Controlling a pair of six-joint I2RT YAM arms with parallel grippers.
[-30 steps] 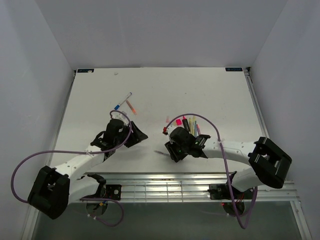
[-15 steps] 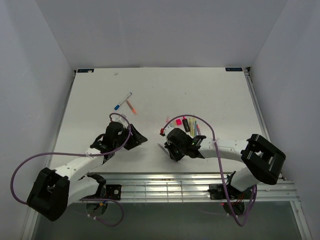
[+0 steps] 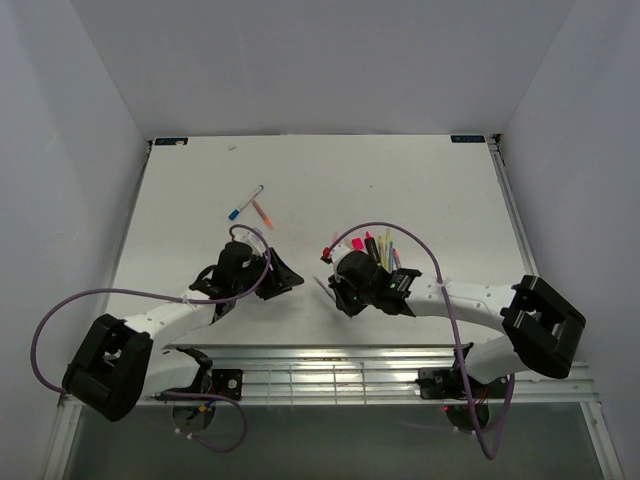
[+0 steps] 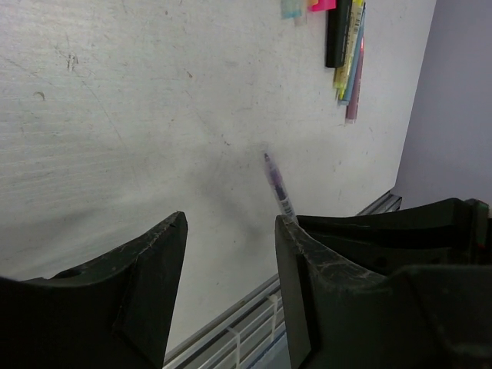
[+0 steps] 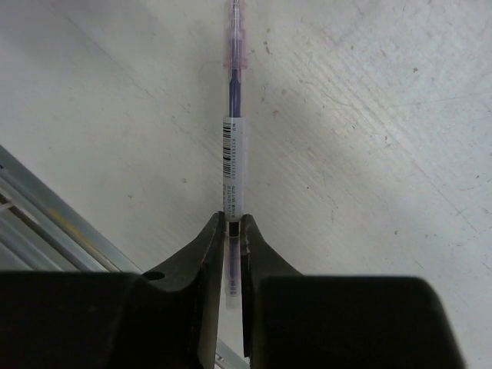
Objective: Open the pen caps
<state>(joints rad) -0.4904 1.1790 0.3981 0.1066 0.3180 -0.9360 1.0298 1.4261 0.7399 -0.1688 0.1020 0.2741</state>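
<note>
My right gripper (image 5: 234,223) is shut on a thin purple pen (image 5: 233,146) with a white barcode label, holding it by one end just above the table. The pen's clear pinkish cap (image 5: 233,44) is on the far end, pointing away from the jaws. In the top view the right gripper (image 3: 336,290) holds the pen (image 3: 322,287) pointing left. My left gripper (image 3: 283,278) is open and empty just left of the pen. In the left wrist view the pen (image 4: 278,187) shows just past the left gripper (image 4: 231,231), above its right finger.
A bunch of pens and highlighters (image 3: 376,248) with pink, yellow and black parts lies behind the right gripper; it also shows in the left wrist view (image 4: 346,46). Two more pens (image 3: 252,205) lie at the back left. A metal rail (image 3: 330,365) runs along the table's near edge.
My left gripper has moved right, closer to the pen. My right gripper has closed on the pen and shifted slightly.
</note>
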